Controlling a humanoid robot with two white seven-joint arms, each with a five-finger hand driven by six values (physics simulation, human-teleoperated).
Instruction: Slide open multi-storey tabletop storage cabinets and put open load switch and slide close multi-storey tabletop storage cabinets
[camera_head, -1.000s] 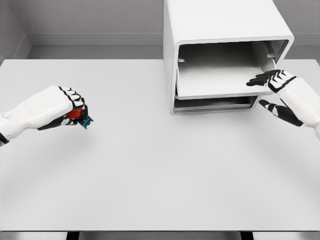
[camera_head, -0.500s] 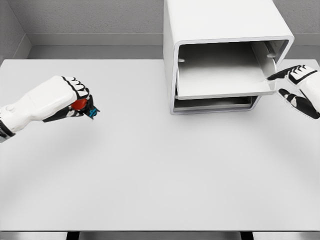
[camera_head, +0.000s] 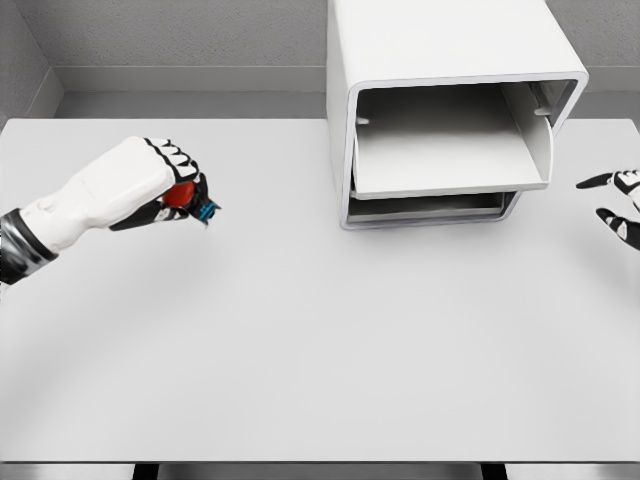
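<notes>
Our left hand (camera_head: 150, 180) is clamped on the small red-and-blue load switch (camera_head: 190, 200), held above the white table (camera_head: 300, 350) at far left. Our right hand (camera_head: 618, 205), fingers apart and empty, sits just right of the white multi-storey cabinet (camera_head: 440, 60), whose upper drawer (camera_head: 450, 160) is slid open. We judge the placing step is in hand: next, carry the switch right and lower it into that drawer.

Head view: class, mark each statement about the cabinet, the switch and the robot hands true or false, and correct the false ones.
1. The left robot hand grips the red and blue load switch. True.
2. The storage cabinet's upper drawer is slid open. True.
3. The switch lies inside the drawer. False: it is held over the table, left of the cabinet.
4. The right robot hand holds the drawer front. False: it is apart from it, fingers spread.
</notes>
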